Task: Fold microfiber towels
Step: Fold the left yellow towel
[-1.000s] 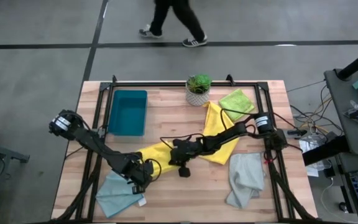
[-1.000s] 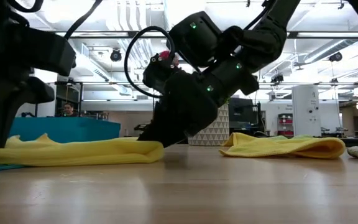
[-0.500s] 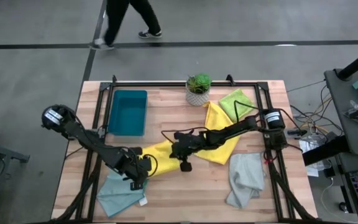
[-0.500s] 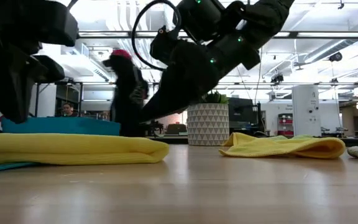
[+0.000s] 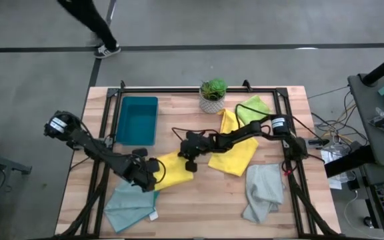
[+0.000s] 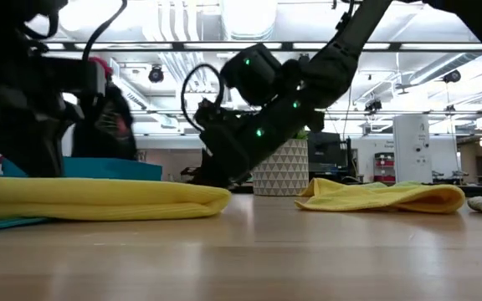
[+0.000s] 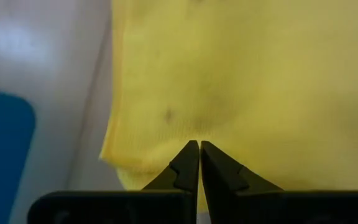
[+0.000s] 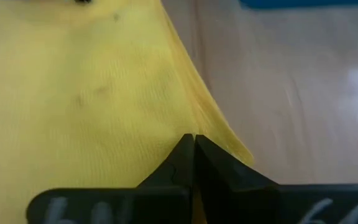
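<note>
Left end effector and right end effector are both clenched, each at an opposite end of the yellow towel lying doubled near the worktop centre; whether either pinches fabric cannot be confirmed. By appearance this towel is only part-folded, while the second yellow towel, lime green towel, grey towel and teal towel remain crumpled. Arms hide the fold's edges.

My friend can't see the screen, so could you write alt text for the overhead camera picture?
Two dark robot arms meet over a yellow towel mid-table, the left claw and right claw each shut on an end. Other towels, a teal tray and a potted plant lie around.
</note>
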